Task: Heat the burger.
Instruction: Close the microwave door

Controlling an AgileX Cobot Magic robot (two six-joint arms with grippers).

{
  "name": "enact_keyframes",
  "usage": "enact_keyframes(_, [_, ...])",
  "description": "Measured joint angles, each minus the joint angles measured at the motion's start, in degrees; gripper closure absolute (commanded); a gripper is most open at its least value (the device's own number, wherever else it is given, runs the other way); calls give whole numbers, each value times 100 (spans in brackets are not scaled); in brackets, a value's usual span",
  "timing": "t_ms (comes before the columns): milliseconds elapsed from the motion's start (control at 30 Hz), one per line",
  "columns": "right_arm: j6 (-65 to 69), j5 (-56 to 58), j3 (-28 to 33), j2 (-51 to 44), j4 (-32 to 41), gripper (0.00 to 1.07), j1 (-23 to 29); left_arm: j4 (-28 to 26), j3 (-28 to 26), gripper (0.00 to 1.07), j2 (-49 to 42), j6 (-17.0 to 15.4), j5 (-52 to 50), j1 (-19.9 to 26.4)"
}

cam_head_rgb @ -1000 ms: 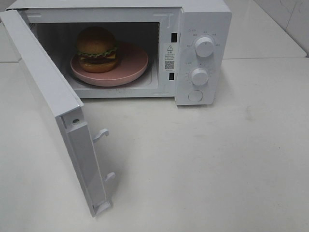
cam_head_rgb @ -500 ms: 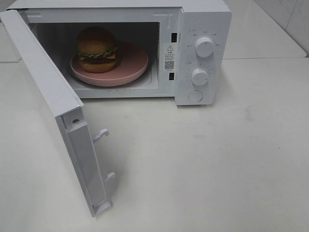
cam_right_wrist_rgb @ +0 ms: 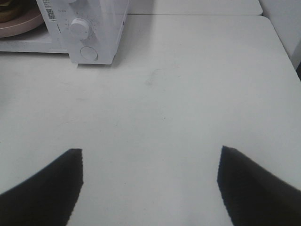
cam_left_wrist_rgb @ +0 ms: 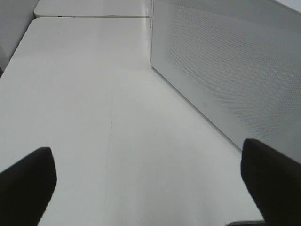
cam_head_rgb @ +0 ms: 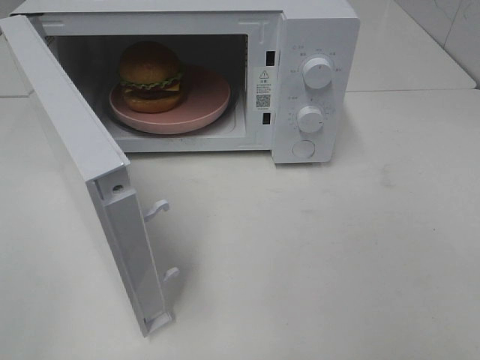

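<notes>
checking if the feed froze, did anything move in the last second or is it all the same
Nothing visibly changed in the exterior high view. The burger is on the pink plate inside the microwave as before, the door is as wide open as it was, and both knobs look the same. No arm shows in that view, then or now.
</notes>
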Motion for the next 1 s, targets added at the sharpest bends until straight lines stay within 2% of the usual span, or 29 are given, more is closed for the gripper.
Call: enact_keyframes(1000, [0,0,0,0,0,31,0,0,0,7,0,0,0,0])
